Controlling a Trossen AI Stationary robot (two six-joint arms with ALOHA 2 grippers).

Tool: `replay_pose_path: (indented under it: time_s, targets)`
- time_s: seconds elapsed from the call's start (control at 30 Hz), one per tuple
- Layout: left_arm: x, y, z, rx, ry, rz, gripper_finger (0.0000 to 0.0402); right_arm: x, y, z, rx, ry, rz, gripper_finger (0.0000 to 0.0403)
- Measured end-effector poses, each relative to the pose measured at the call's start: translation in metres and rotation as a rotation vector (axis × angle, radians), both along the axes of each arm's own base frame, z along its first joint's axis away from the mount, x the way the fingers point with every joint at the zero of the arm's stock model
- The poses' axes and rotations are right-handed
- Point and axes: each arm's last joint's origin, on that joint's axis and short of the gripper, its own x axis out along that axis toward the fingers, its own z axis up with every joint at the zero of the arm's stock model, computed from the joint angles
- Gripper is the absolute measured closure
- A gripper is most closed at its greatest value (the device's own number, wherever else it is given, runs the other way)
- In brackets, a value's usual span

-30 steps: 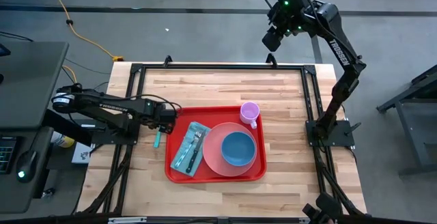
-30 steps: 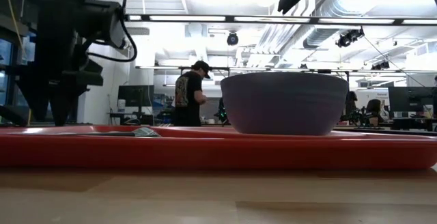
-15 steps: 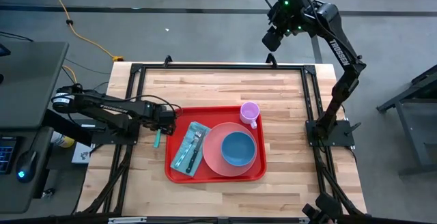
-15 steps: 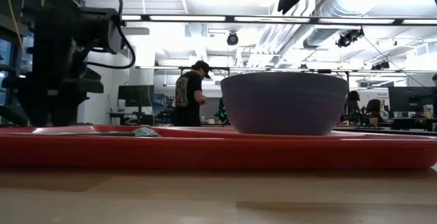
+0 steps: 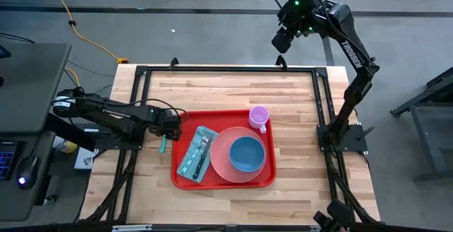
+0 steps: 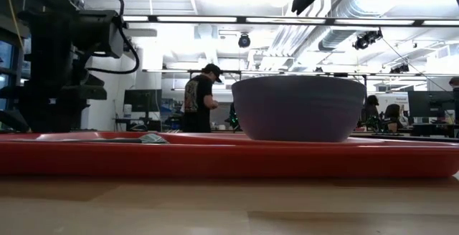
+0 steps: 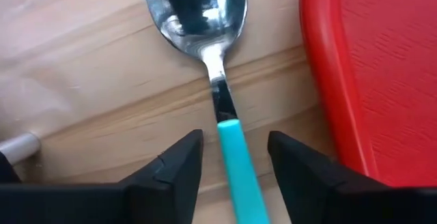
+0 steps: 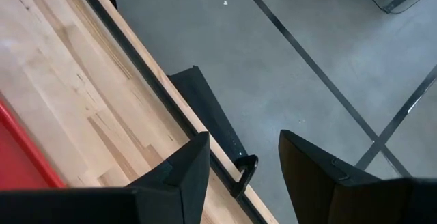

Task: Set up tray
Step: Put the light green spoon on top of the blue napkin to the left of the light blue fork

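The red tray (image 5: 212, 114) lies mid-table, its rim (image 6: 215, 160) filling the low view. On it sit a pink plate (image 5: 221, 165) with a blue bowl (image 5: 247, 153), a pink cup (image 5: 259, 117), and a teal napkin with cutlery (image 5: 198, 151). A spoon (image 7: 198, 5) with a teal handle (image 5: 162, 145) lies flat on the wood just left of the tray. My left gripper (image 5: 168, 126) hovers low over it, open; its fingers stand on either side of the handle (image 7: 235, 157) with gaps showing. My right gripper (image 5: 282, 42) is open, high beyond the far right corner.
A black metal frame (image 5: 226, 69) runs around the table's edges. The tray's red wall (image 7: 328, 80) stands close beside the spoon. Bare wood lies far of the tray and to its right. My right wrist view shows the table's far edge (image 8: 171, 115) and grey floor.
My left gripper has come down a little toward the table, staying low over the spoon. The spoon and the things on the tray have kept still.
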Motion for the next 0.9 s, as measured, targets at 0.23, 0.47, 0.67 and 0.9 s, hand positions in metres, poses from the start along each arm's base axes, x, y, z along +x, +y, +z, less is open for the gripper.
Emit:
replay_pose_path:
  time_s: [0.23, 0.47, 0.67, 0.9]
  targets:
    - [0.0009, 0.0000, -0.0001, 0.000, -0.008, -0.003, 0.0246, 0.0000, 0.0000, 0.0000, 0.000, 0.000, 0.000, 0.0249]
    - [0.0011, 0.0001, -0.0002, 0.005, -0.008, -0.006, 0.0315, 0.0000, 0.0000, 0.0000, 0.000, 0.000, 0.000, 0.0249]
    - [-0.0015, 0.0018, -0.0004, 0.064, 0.019, -0.003, 0.0362, 0.0000, 0.0000, 0.0000, 0.000, 0.001, 0.000, 0.0249]
    - [-0.0046, 0.0020, 0.0020, 0.078, 0.026, -0.002, 0.0362, -0.0002, 0.0002, -0.0003, 0.003, 0.003, 0.000, 0.0249]
